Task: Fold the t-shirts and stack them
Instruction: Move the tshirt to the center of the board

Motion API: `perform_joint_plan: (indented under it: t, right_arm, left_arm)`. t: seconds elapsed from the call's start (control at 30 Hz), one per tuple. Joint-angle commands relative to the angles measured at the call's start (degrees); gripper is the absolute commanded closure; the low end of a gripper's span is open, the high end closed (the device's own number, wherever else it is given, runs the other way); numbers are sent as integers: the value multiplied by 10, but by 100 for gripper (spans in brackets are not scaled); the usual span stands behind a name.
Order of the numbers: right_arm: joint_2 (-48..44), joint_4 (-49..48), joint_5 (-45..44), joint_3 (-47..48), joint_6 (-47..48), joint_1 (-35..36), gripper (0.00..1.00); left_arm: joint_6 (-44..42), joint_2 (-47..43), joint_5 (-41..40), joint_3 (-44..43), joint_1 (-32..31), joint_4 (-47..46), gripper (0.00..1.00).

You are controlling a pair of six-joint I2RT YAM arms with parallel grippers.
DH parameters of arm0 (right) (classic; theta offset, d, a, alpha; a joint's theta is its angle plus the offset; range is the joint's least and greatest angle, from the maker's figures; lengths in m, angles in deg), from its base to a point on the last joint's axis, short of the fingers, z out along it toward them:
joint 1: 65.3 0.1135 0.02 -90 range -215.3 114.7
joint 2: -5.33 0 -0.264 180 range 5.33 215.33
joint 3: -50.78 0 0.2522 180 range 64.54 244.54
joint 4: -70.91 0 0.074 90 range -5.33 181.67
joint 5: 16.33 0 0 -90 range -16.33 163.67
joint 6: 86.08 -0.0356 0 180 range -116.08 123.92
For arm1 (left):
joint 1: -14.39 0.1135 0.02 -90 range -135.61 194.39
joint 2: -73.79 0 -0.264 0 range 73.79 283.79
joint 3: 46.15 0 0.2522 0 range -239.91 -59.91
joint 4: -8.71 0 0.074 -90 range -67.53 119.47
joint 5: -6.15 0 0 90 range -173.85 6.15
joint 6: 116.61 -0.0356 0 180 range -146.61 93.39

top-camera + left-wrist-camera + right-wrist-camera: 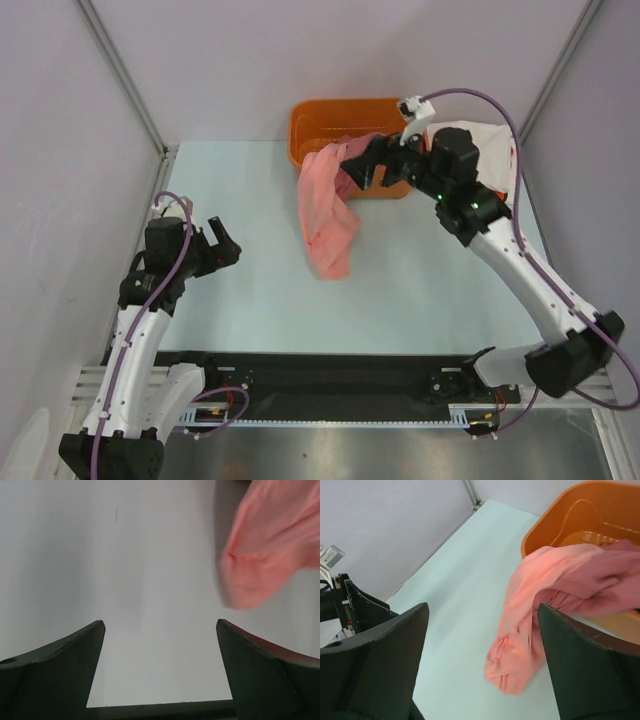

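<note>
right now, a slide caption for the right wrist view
Open right gripper over a salmon-pink t-shirt trailing from the orange tub onto the table

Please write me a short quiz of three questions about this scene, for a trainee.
1. True or false: the left gripper is shut.
2. The salmon shirt: A, is folded into a square; B, reaches from the tub down onto the table; C, lies wholly inside the tub.
3. Which gripper is close to the tub?
Key: 1 false, its jaws stand wide apart with nothing between them. 2 B. 3 the right gripper.
</note>
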Motion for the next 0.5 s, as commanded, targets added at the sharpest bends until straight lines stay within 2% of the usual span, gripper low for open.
perform_joint_plan:
  t: [0.0,0.17,0.27,0.4,0.47]
  right_arm:
    - [-38,-5,-78,-82,0,-1,6]
    - [-41,24,-95,-118,-20,21,7]
    - [7,58,-133,-107,-25,56,8]
    - [122,83,-140,-73,-38,83,7]
    - [168,104,-141,-23,-41,93,7]
  left_arm:
    - [4,-10,-1,0,-3,-8,0]
    - [4,-7,1,1,-3,-9,0]
    - [4,-9,1,1,-3,-9,0]
    - [5,-12,1,1,-3,-9,0]
    - [5,-9,2,1,-3,-10,0]
